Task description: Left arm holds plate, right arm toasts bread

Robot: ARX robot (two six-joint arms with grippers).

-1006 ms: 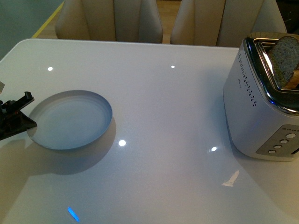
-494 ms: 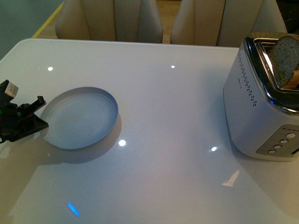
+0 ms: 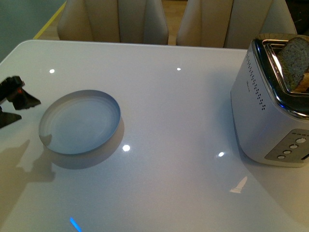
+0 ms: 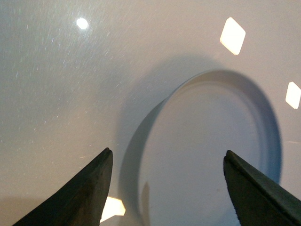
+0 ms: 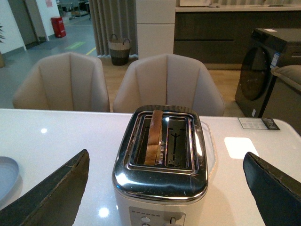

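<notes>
On your white table (image 3: 169, 121), the left arm (image 3: 14, 99) hovers beside the plate (image 3: 79, 122), jaws wide and empty; the right arm's (image 5: 164, 188) jaws gape toward the bread (image 5: 154, 136), ready.

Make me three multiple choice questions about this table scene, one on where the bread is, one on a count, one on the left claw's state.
1. Where is the bread?
A. On the plate
B. In a toaster slot
C. On the table

2. How many slots does the toaster have?
A. One
B. Two
C. Four

3. What is the left claw doing?
A. Open, clear of the plate
B. Shut on the plate
C. Holding bread

Answers: 1 B, the slice stands upright in one slot. 2 B, the right wrist view shows two slots. 3 A, both fingers stand spread apart, gripping nothing.
</notes>
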